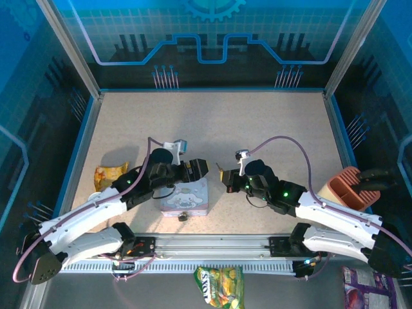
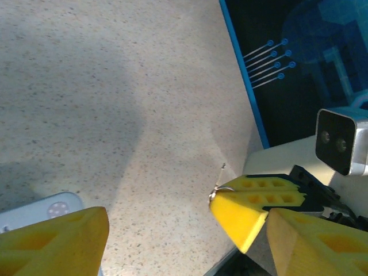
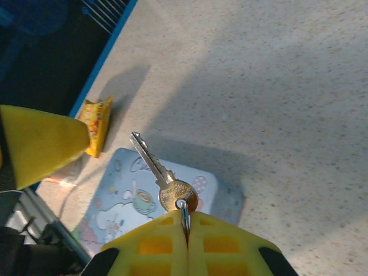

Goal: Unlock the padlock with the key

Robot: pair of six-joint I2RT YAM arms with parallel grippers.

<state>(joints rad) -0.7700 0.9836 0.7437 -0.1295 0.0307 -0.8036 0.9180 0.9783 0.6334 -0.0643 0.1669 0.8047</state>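
Right wrist view: my right gripper [image 3: 187, 221] pinches the key [image 3: 156, 168] by its ring so the blade juts free for aiming, my left gripper [image 1: 199, 168] spread above the tin [image 1: 193, 199], the padlock [image 1: 183, 217] at its near edge.

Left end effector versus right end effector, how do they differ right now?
The left end effector is open, its yellow fingers spread wide; the right end effector is shut, fingers pressed together. The left end effector holds nothing, while the right end effector pinches the key by its ring, blade pointing outward. Shared: both have yellow fingers, and their tips face each other near the lilac tin.
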